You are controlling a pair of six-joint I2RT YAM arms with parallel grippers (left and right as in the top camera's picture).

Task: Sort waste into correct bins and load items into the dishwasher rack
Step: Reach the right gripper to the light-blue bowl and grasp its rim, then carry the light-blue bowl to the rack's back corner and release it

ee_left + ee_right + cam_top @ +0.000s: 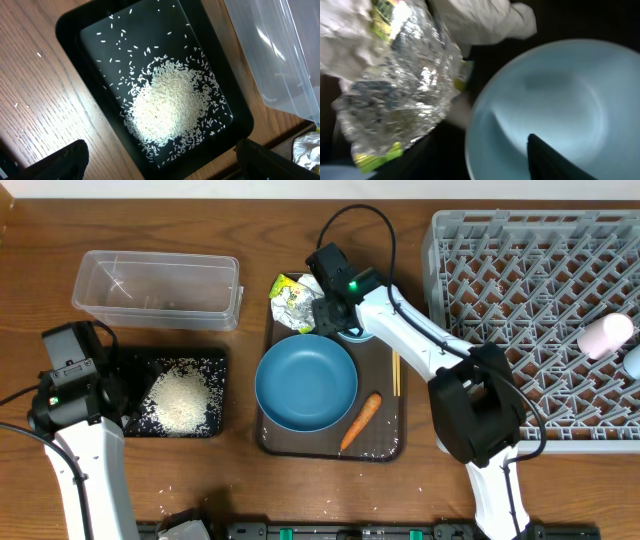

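My right gripper (338, 315) is open and low over the small light-blue cup (355, 333) at the back of the brown serving tray. In the right wrist view the gripper (487, 155) straddles the cup's (560, 95) rim, with one finger inside. The crumpled silver and yellow-green wrapper (395, 95) with white tissue (480, 20) lies just beside it; it also shows overhead (293, 302). The large blue bowl (306, 383), carrot (360, 420) and chopsticks (396, 373) lie on the serving tray. My left gripper (165, 170) is open and empty above the black tray (70, 30) that holds the rice (167, 107).
The clear tub (160, 288) stands behind the black tray (215, 365). The grey rack (530, 310) fills the right side, with a white cup (606, 335) lying in it. Loose rice grains lie on the serving tray's (380, 448) front and on the table (165, 492).
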